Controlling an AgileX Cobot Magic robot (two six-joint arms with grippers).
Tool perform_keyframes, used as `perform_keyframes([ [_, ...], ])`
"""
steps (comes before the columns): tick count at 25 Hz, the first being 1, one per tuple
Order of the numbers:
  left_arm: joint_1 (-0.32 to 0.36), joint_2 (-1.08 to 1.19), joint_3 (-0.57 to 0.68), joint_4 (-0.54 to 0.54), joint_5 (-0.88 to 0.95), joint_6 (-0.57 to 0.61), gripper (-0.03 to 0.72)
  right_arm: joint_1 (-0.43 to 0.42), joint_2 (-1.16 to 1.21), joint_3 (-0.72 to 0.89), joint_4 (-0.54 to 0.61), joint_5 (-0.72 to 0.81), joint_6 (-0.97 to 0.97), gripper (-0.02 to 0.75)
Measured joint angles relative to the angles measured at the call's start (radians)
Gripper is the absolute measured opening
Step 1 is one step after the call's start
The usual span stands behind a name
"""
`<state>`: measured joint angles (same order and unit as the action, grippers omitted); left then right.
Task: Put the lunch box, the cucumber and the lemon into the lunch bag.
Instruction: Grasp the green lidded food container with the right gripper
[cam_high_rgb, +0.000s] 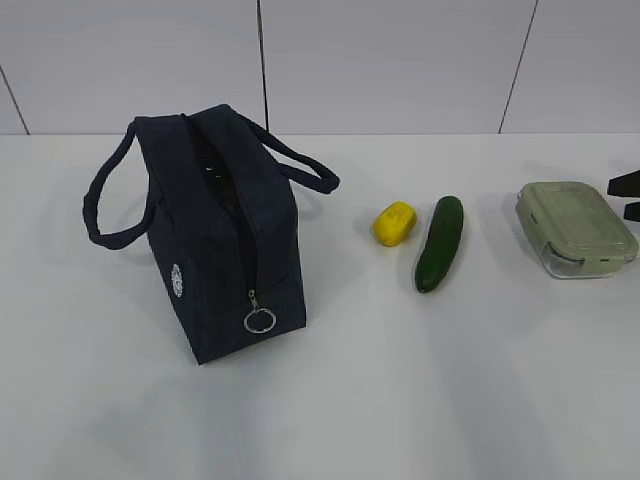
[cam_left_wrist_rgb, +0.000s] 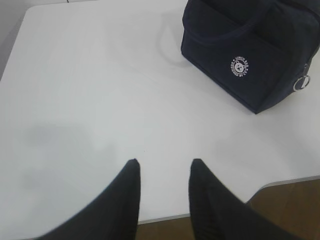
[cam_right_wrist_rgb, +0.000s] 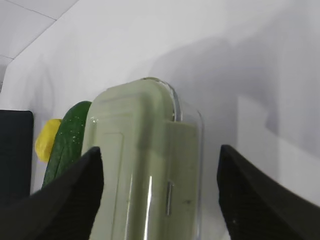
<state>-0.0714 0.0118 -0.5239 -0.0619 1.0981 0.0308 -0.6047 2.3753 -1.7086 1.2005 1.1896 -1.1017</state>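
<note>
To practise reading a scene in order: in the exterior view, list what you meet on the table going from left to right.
lunch bag → lemon → cucumber → lunch box → right gripper at the picture's right edge.

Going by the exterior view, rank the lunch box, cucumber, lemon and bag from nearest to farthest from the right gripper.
From the right gripper at the right edge:
1. Lunch box, just left of it.
2. Cucumber, near the middle.
3. Lemon, just left of the cucumber.
4. Bag, far left.
</note>
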Motion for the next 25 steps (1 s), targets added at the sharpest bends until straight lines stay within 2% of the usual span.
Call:
perform_keyframes([
  [25, 0.000, 0.000, 0.000, 0.000, 0.000, 0.000, 0.241, 0.012, 0.020, 0.000, 0.023, -0.002, 0.010, 0.528],
])
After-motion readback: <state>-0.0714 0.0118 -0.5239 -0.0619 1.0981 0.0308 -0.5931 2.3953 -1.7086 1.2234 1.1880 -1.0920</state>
